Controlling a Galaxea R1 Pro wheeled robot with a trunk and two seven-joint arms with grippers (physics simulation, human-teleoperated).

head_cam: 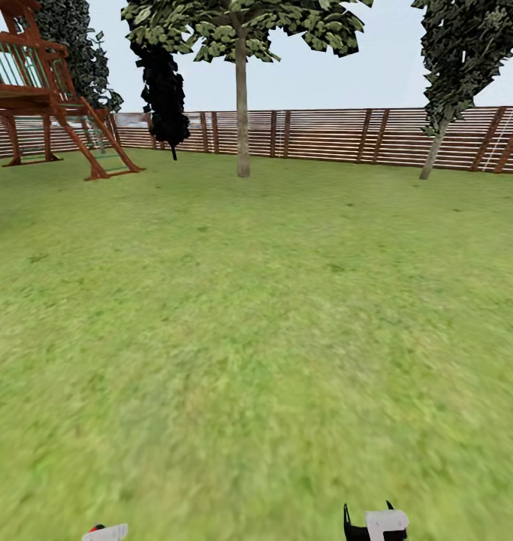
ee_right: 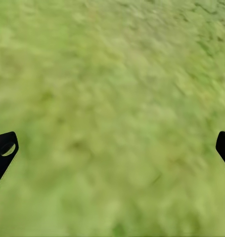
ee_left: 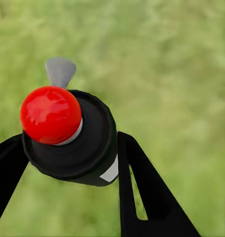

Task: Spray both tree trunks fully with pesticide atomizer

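Pointing up at cam: atomizer (ee_left: pixel 67 136).

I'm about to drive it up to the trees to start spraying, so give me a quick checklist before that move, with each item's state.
1. Pesticide atomizer in the left gripper, a finger on either side: ok.
2. Right gripper open, nothing between its fingers, grass below: ok.
3. Straight pale tree ahead by the fence: ok.
4. Second, leaning tree at right: ok.
5. Lawn up to both trunks shows no obstacle: ok.
6. Nozzle facing a trunk: cannot tell.
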